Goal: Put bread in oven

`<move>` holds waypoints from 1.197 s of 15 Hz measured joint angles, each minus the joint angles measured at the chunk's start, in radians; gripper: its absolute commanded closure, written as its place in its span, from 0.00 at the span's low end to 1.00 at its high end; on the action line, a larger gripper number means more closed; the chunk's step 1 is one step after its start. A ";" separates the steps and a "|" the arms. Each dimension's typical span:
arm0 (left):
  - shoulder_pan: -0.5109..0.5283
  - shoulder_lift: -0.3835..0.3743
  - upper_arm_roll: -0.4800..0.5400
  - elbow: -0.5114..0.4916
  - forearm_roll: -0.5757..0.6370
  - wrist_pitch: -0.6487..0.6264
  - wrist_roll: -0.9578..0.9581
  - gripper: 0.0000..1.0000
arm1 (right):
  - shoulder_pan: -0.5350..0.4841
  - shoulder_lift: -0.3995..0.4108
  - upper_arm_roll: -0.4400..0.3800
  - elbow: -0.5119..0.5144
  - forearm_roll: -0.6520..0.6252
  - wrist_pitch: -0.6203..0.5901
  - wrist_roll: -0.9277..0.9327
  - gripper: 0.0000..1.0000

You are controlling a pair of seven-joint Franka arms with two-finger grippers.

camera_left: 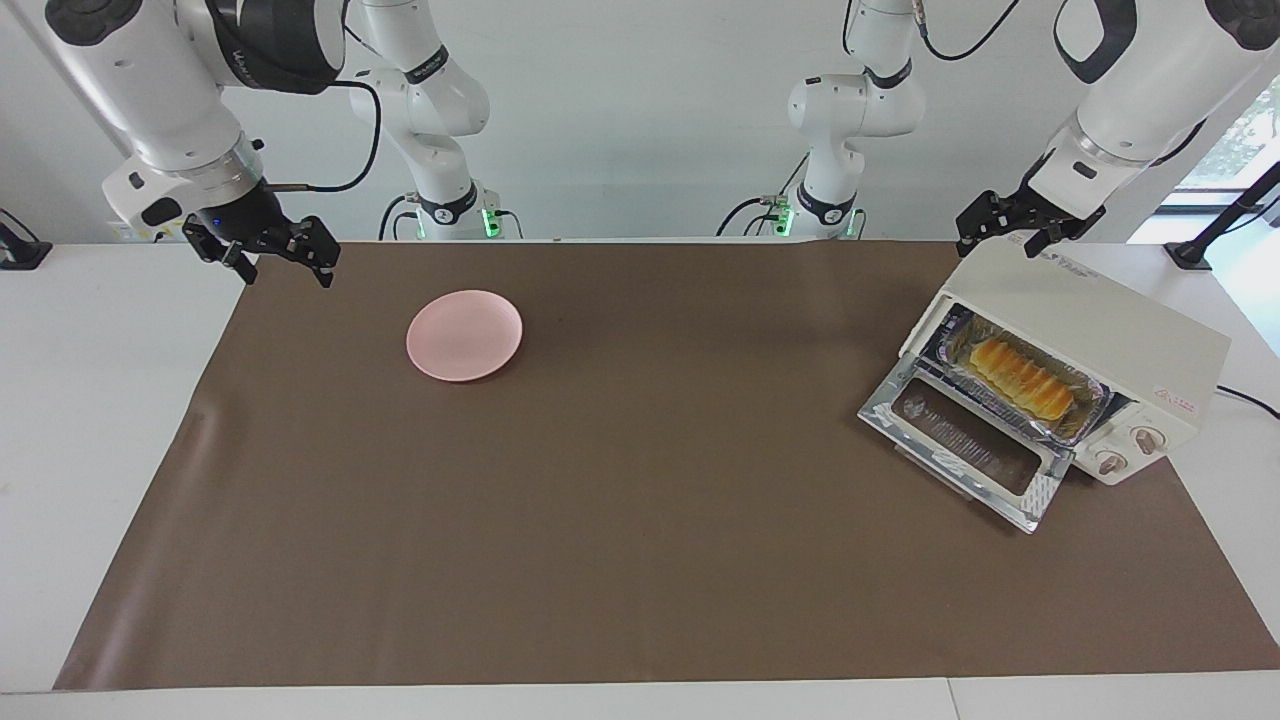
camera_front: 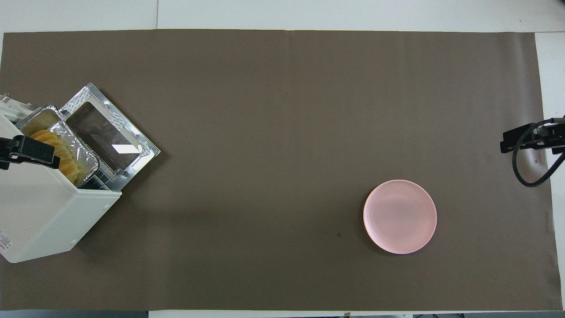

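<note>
Fingers spread and empty on both — right gripper point(camera_left: 268, 252) waits over the brown mat's point(camera_left: 640, 560) edge, pink plate point(camera_left: 464, 335) nearby. Left gripper point(camera_left: 1012, 231) hangs above the cream oven point(camera_left: 1100, 330), door point(camera_left: 965, 455) dropped. Ridged bread point(camera_left: 1022, 379) sits in crinkly foil tray point(camera_left: 1085, 418) inside — rack mostly hidden.

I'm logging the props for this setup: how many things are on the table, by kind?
Oven, door down: 1
Foil tray in the oven: 1
Bread in the tray: 1
Pink plate: 1
Brown mat: 1
Total: 5
</note>
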 measured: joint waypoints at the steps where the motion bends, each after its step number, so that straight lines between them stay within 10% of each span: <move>1: 0.008 0.000 -0.003 -0.003 0.000 0.008 0.016 0.00 | 0.000 0.000 0.000 0.000 0.000 0.000 0.000 0.00; 18: 0.019 0.006 -0.087 -0.005 0.000 0.020 0.048 0.00 | 0.000 0.000 0.000 0.000 0.000 0.000 0.000 0.00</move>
